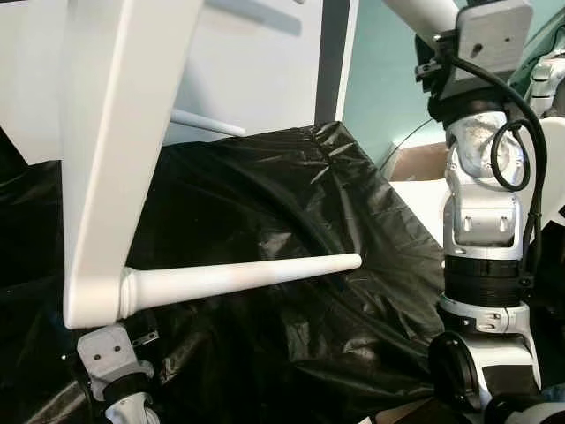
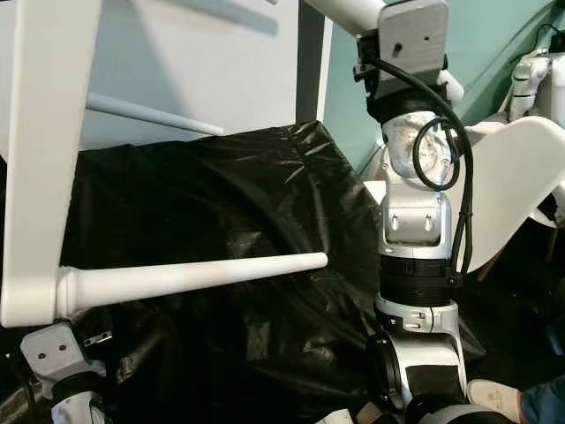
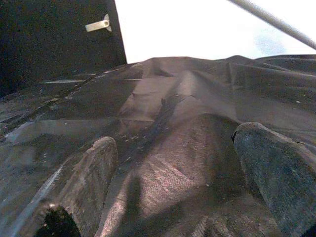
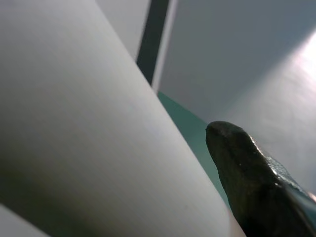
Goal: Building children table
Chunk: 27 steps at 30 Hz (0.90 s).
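Pointing sideways toward the robot's right, tapered white table leg (image 1: 238, 276) lies nearly level.

Left pincer (image 3: 173, 168) gapes open; right arm (image 1: 481, 221) raised.

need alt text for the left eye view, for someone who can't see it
A white tabletop stands on edge over black plastic sheeting, with one white leg sticking out sideways from its lower corner. The robot's silver right arm rises at the right.
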Motion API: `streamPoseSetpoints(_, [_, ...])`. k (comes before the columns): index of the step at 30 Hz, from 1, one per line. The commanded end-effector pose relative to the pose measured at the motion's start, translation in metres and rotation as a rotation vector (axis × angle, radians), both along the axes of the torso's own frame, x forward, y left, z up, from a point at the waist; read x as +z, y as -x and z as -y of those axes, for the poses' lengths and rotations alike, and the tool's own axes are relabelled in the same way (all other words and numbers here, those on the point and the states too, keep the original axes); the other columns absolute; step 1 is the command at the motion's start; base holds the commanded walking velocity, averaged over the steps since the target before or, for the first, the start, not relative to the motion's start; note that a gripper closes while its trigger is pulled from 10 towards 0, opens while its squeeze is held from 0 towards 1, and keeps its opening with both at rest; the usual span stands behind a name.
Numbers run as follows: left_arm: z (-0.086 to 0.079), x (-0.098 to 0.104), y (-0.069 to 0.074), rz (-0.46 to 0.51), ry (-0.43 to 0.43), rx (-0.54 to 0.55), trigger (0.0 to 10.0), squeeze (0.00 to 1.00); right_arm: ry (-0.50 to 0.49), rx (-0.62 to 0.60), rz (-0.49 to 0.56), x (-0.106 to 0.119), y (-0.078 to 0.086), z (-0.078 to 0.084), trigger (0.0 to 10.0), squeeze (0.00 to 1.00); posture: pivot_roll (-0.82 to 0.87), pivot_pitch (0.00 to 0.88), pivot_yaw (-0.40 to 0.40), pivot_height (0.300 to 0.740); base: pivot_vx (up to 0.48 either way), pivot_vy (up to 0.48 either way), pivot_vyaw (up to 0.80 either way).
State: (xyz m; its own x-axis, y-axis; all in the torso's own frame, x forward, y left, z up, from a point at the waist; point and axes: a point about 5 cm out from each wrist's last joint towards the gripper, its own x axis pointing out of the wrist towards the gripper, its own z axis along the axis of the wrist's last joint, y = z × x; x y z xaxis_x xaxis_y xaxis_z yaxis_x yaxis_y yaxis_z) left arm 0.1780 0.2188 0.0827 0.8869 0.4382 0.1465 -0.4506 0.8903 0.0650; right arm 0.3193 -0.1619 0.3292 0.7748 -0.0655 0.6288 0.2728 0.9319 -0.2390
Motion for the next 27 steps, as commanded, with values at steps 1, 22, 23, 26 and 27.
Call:
streamPoseSetpoints(1, [0.002, -0.004, -0.001, -0.022, 0.006, -0.008, 10.0, 0.0, -0.313, -0.04, -0.204, -0.049, -0.011, 0.024, 0.0, 0.0, -0.06, 0.0, 0.074, 0.74, 0.0, 0.0, 0.0])
streamPoseSetpoints(22, [0.0, -0.016, 0.0, -0.074, 0.013, -0.041, 10.0, 0.0, -0.414, 0.168, -0.653, -0.13, -0.009, -0.003, 0.0, 0.0, -0.07, 0.0, 0.089, 0.74, 0.0, 0.0, 0.0])
streamPoseSetpoints(23, [0.0, -0.016, 0.0, -0.074, 0.013, -0.041, 10.0, 0.0, -0.414, 0.168, -0.653, -0.13, -0.009, -0.003, 0.0, 0.0, -0.07, 0.0, 0.089, 0.74, 0.0, 0.0, 0.0])
streamPoseSetpoints(26, [0.001, -0.02, 0.0, -0.082, 0.015, -0.054, 10.0, 0.0, -0.298, 0.389, -0.735, -0.131, -0.002, -0.033, 0.0, 0.0, -0.07, 0.002, 0.089, 0.74, 0.0, 0.0, 0.0])
streamPoseSetpoints(27, [0.001, -0.02, 0.0, -0.082, 0.015, -0.054, 10.0, 0.0, -0.298, 0.389, -0.735, -0.131, -0.002, -0.033, 0.0, 0.0, -0.07, 0.002, 0.089, 0.74, 0.0, 0.0, 0.0])
